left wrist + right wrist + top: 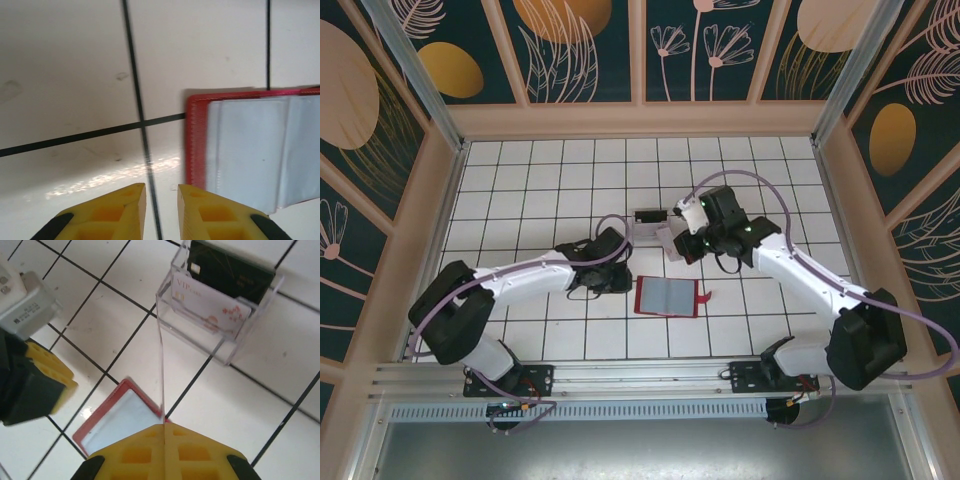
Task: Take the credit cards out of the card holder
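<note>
Right gripper pinching credit card edge-on | left gripper parted beside card holder

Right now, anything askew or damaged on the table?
Nothing stands out. The card holder lies open and flat; two credit cards stand in the clear box; the right gripper pinches a thin card edge-on.

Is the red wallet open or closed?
Open: the red wallet lies spread flat on the table, its grey inside facing up.
</note>
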`<state>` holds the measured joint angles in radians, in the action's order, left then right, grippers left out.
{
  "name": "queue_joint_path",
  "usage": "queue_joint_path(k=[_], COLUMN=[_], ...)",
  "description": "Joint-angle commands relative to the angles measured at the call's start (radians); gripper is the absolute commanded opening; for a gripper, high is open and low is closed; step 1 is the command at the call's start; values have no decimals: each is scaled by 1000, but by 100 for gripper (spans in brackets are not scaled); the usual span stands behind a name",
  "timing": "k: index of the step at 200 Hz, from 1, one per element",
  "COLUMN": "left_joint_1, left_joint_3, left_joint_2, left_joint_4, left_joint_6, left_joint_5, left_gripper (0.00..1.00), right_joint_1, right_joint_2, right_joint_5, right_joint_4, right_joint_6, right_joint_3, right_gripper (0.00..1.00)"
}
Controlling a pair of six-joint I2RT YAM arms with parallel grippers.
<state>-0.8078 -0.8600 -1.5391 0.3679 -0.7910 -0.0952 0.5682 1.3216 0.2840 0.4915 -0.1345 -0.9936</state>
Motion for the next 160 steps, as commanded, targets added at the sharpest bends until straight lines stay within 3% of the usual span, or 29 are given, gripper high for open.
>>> queue_joint_path(k=[1, 66, 160], left_joint_1=[41, 112, 123], left_joint_3=[55, 146, 176], left_joint_2=[57, 152, 207], left_joint_4=[-42, -37, -24], left_joint_6=[-19, 0, -18], left_joint_5=[5, 12, 31], left_gripper=[25, 26, 27], right_joint_1=[-7, 42, 52], right_joint_2=[39, 234, 502], right_joint_5=[-22, -118, -153], right_joint_4=[99, 300, 471], right_joint_6=[-312, -749, -951], right_joint_3=[-94, -364, -684], right_gripper=[0, 0, 0])
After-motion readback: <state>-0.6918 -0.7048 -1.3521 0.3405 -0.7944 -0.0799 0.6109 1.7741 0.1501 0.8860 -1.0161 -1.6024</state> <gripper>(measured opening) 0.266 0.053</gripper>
